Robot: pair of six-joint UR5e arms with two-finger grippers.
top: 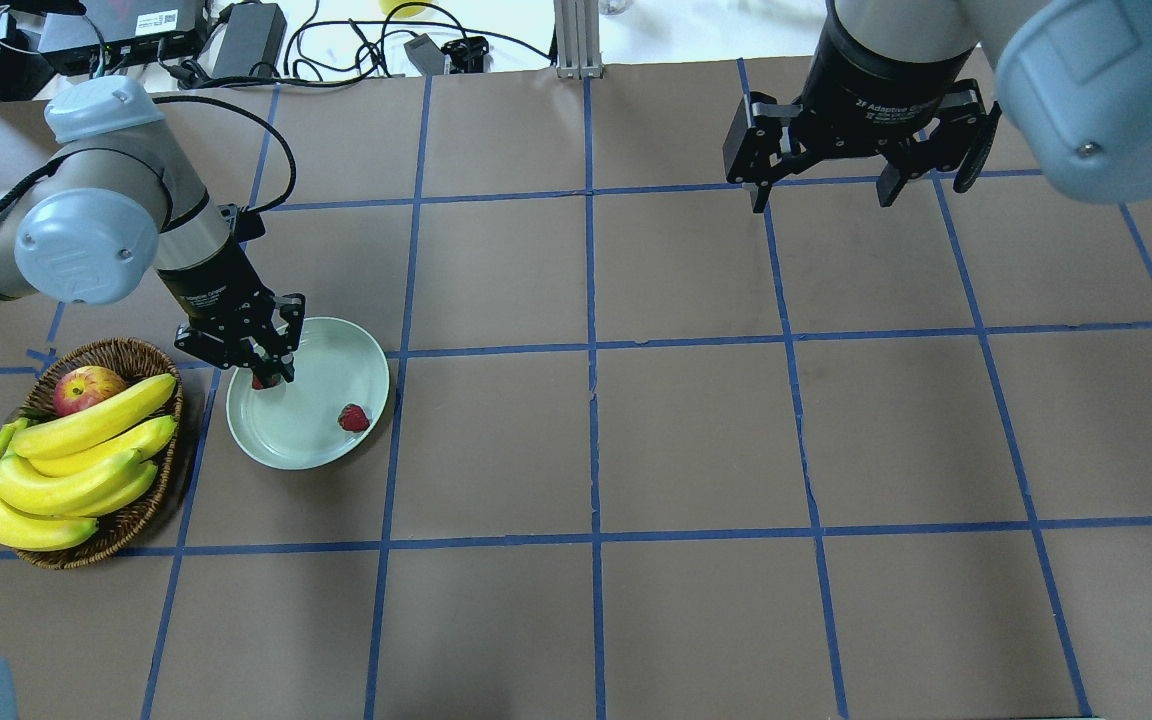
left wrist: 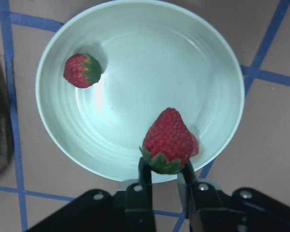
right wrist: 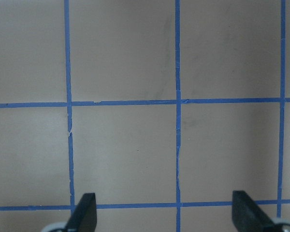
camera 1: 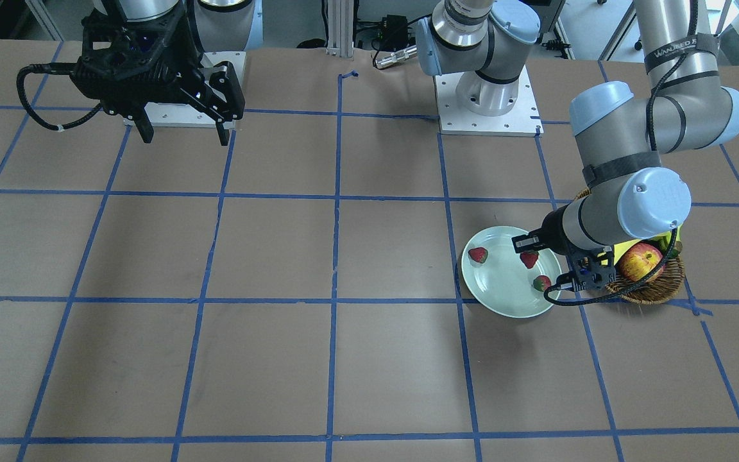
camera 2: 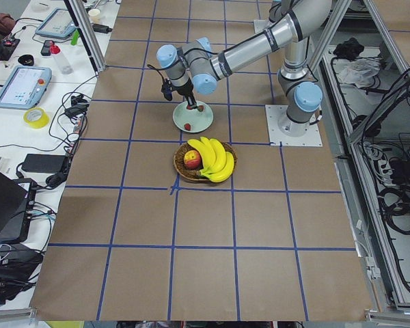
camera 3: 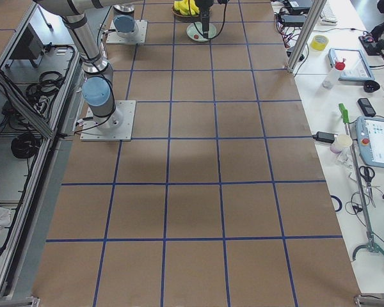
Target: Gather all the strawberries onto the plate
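Currently in the left tool (left wrist: 164, 169): clenched on the held strawberry (left wrist: 166, 137), which is pinched at its green cap between both fingers.
Long axis: it seems to run in line with the tool, red tip pointing down and away from the fingers.
Directly below: the plate (left wrist: 150, 58). The berry hangs inside the rim, over the plate's left half. Whether its tip touches the plate I cannot tell.
Deciding relation: the plate lies under the tool, not off to one side. Letting go should need no sideways travel, at most a slight lowering.
Second strawberry (camera 1: 541, 282): lies in the plate by the rim on the side toward the surface's far edge and left edge.
Third strawberry (top: 354, 417): lies in the plate by the opposite rim, toward the surface's near and right edges.
Plate's place: left part of the surface, just beside the basket (top: 126, 345).
Right tool (top: 824, 200): released, jaws spread wide, grasping nothing, over the surface's right part and well apart from the plate. The left arm is plainly nearer.
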